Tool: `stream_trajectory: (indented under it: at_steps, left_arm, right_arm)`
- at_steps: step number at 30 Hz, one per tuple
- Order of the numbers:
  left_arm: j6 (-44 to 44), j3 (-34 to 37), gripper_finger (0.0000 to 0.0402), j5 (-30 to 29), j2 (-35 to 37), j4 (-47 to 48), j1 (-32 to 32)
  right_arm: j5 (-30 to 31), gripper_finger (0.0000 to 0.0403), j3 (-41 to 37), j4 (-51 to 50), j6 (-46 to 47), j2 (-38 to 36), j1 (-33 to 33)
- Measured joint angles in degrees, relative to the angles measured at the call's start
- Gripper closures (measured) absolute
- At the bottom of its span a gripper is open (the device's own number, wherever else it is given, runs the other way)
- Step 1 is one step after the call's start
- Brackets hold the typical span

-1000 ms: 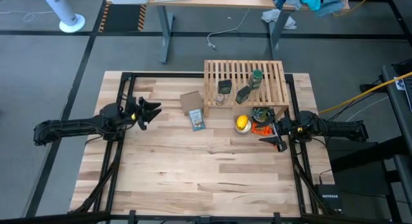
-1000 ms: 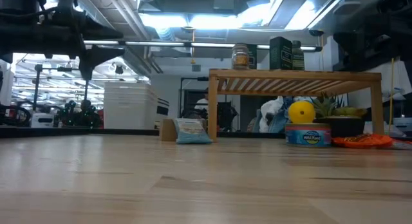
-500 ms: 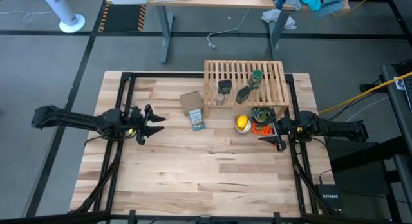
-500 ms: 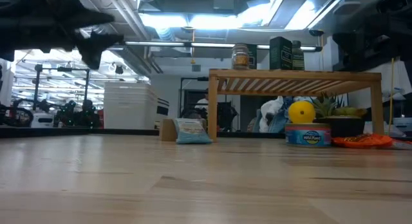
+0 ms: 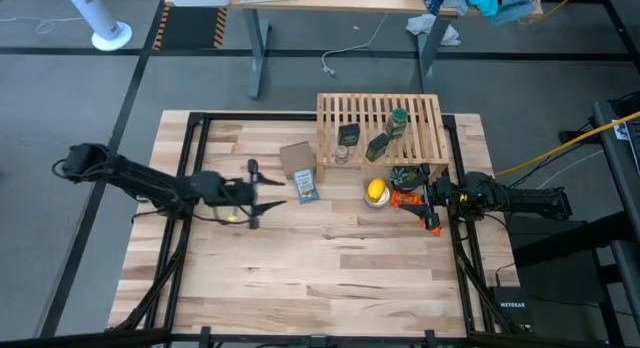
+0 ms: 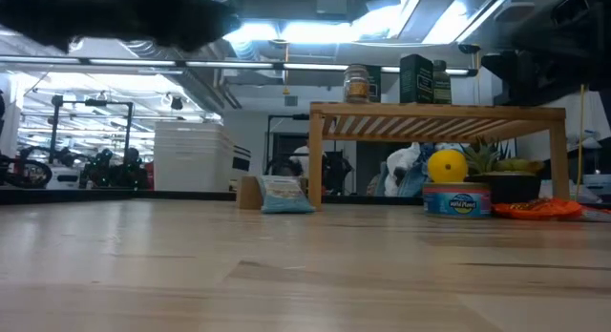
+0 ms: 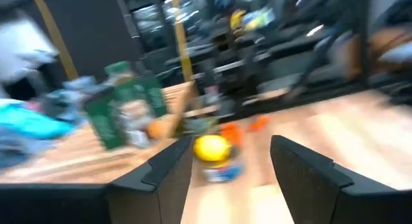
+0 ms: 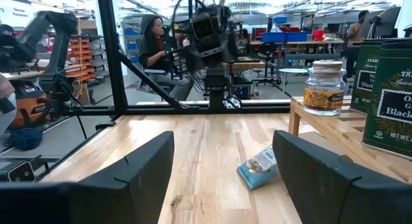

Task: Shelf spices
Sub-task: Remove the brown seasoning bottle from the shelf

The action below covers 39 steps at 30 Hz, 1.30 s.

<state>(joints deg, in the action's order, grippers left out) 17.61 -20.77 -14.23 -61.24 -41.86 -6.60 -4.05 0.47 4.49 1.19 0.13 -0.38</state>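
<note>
The wooden slatted shelf (image 5: 380, 128) stands on its legs at the table's far right. On its top stand the green bottle (image 5: 398, 121), the glass jar (image 5: 342, 154) and two dark tins (image 5: 348, 135) (image 5: 378, 146); the low view shows the jar (image 6: 356, 84) and tins (image 6: 416, 79) upright. My left gripper (image 5: 254, 194) is open and empty above the table's middle left, pointing at the shelf; its wrist view (image 7: 232, 179) shows a green-labelled tin (image 7: 125, 111) ahead. My right gripper (image 5: 428, 198) is open and empty by the right edge, also seen in its wrist view (image 8: 222, 172).
A yellow lemon (image 5: 376, 191) sits on a round can (image 6: 456, 198) in front of the shelf. A blue-and-white packet (image 5: 307, 188) and a small cardboard box (image 5: 296, 158) lie left of the shelf. Orange and green items (image 5: 405, 188) lie by my right gripper. A person (image 8: 151, 40) sits beyond the table.
My left gripper has swung out from the left edge toward the table's right and a little toward its near edge, staying open above the table. It now stands close to the packet. The containers and the shelf have kept still.
</note>
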Motion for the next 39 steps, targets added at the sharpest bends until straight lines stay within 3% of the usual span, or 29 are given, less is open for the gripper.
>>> stream_trajectory:
  at_steps: [4,12,17,24,32,39]
  left_arm:
    - [2.0,-7.0,0.0199,-7.2,-8.1,1.2,2.1]
    - [0.7,-11.8,0.0199,-7.5,-18.2,1.4,7.7]
    - [-0.8,-11.8,0.0199,-7.4,-20.7,-0.3,9.5]
    - [-13.8,-12.0,0.0199,-7.5,-21.0,-1.6,12.9]
    - [-11.6,-19.3,0.0199,-6.2,-21.7,7.7,13.7]
    - [-11.1,-24.6,0.0199,-5.2,-27.0,8.3,12.8]
  right_arm:
    - [0.0,0.0132,0.0,0.0,0.0,0.0,0.0]
    - [0.0,0.0133,0.0,-0.5,0.0,0.0,0.0]
    - [0.0,0.0133,0.0,-2.6,0.0,0.0,0.0]
    - [0.1,0.0133,0.0,-2.9,0.0,0.0,0.0]
    - [0.1,0.0133,0.0,-3.0,0.0,0.0,0.0]
    - [0.1,0.0132,0.0,-3.0,0.0,0.0,0.0]
